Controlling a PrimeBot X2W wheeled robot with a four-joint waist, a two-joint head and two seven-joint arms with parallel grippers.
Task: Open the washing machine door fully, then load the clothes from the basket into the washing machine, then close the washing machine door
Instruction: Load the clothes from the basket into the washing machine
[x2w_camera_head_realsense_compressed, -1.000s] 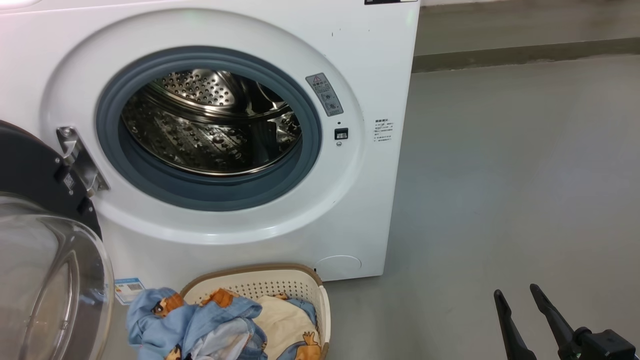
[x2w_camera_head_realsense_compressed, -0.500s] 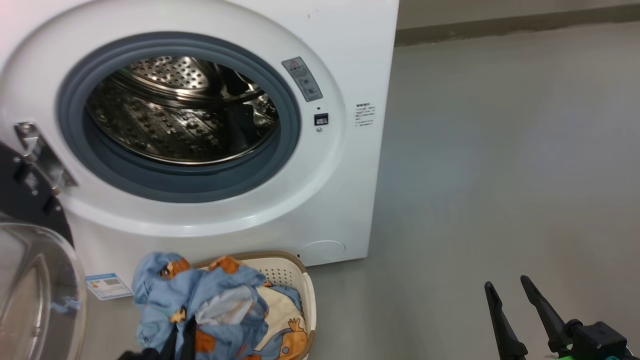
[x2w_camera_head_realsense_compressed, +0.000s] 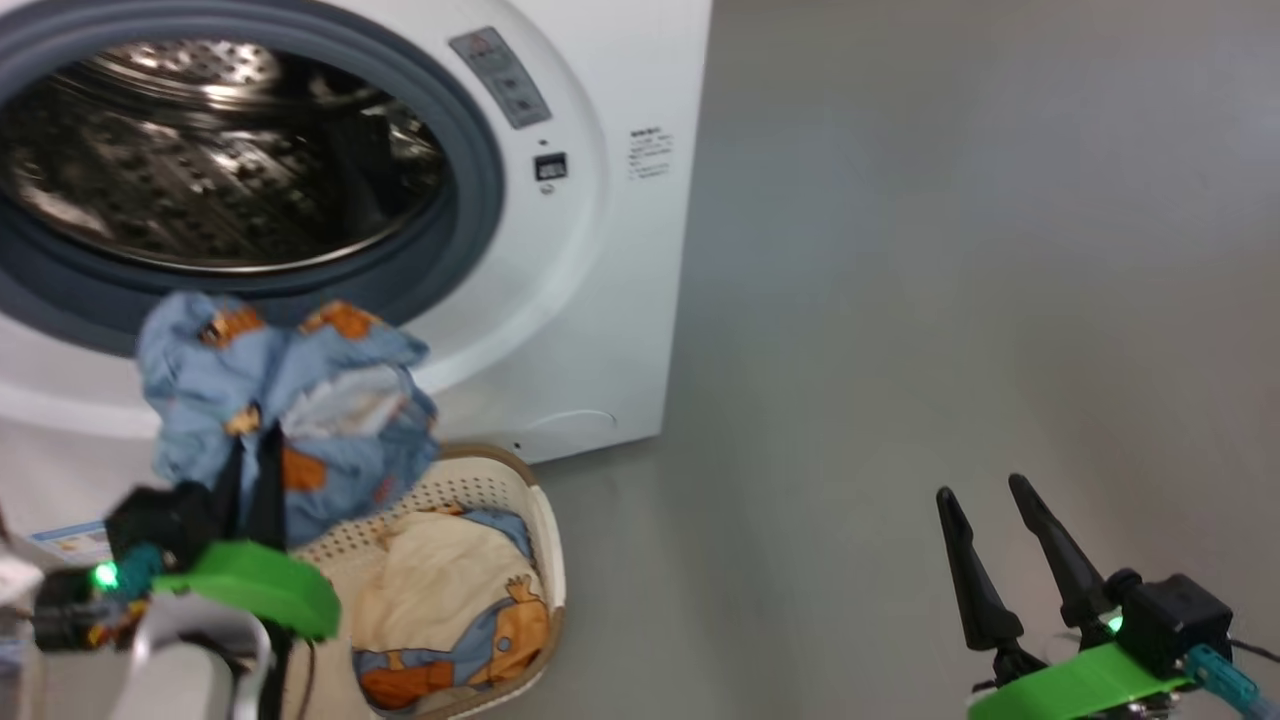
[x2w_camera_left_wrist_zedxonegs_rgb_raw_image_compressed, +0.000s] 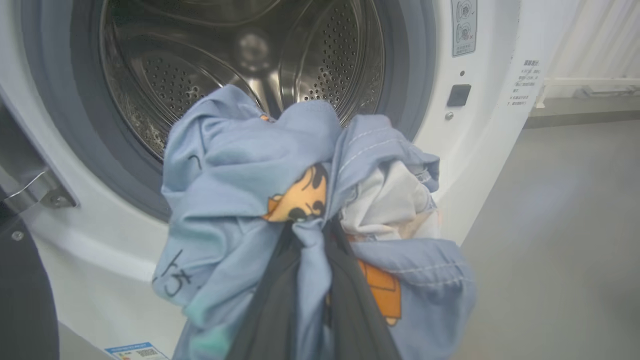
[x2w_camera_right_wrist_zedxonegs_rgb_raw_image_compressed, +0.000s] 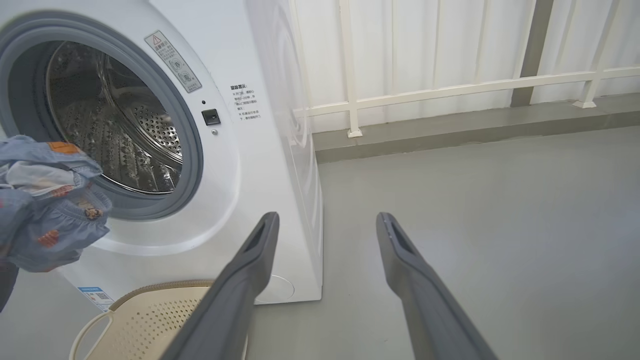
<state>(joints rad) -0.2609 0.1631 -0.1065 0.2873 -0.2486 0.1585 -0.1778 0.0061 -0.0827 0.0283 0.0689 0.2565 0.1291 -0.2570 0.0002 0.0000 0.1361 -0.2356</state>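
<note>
While the left tool (x2w_camera_left_wrist_zedxonegs_rgb_raw_image_compressed: 314, 240) is clamped on the clothes (x2w_camera_head_realsense_compressed: 290, 400), at 11 o'clock above the basket (x2w_camera_head_realsense_compressed: 545, 560) before the washing machine (x2w_camera_head_realsense_compressed: 600, 300) mouth, loose folds could snag its gasket (x2w_camera_head_realsense_compressed: 478, 200) and fall; the right tool (x2w_camera_head_realsense_compressed: 982, 487) stands apart, empty.

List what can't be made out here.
Left gripper fingertips: buried in the held clothes, head and left wrist views.
Washing machine door: cut off by the left wrist view's left edge.
Warning text on the washing machine: blurred, too small, head view.
Basket floor: covered by clothes inside, head view.
</note>
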